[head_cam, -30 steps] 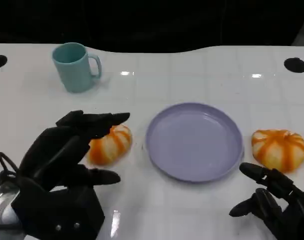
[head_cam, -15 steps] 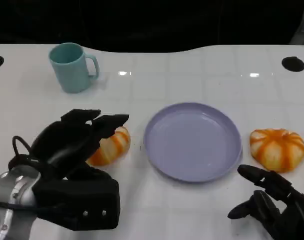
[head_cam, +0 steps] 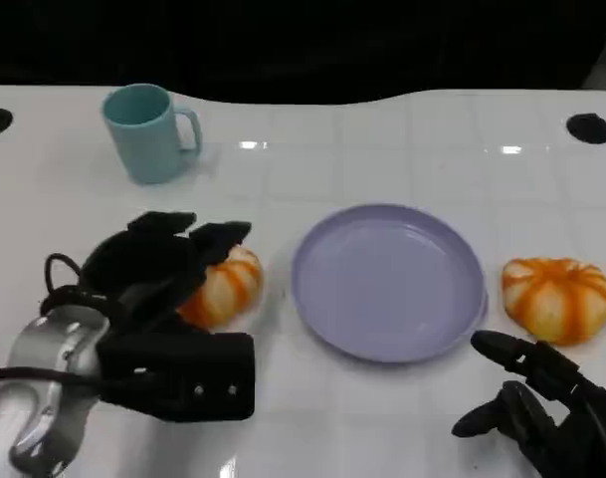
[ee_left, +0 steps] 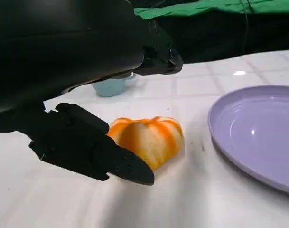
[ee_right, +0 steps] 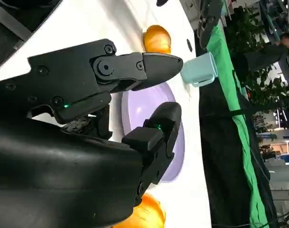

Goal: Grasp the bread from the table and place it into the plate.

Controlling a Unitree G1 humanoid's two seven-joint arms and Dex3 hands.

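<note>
Left hand (head_cam: pixel 163 269) hovers over the bread (head_cam: pixel 223 286) at frame center-left, fingers spread around it, not clearly gripping. Bread sits on the desk (head_cam: pixel 382 159) just left of the purple plate (head_cam: pixel 387 282). Right hand (head_cam: pixel 541 403) at lower right is released, holding nothing.

We noted a silver left forearm (head_cam: pixel 46 383) with looped black cable, black left hand (head_cam: pixel 153 289) with boxy screw-studded shell, black right hand (head_cam: pixel 541 408), green indicator lights on its segments.

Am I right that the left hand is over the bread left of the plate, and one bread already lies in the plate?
Not quite: the head view shows the plate empty. The left hand is over the left bread; the other bread lies on the table.
</note>
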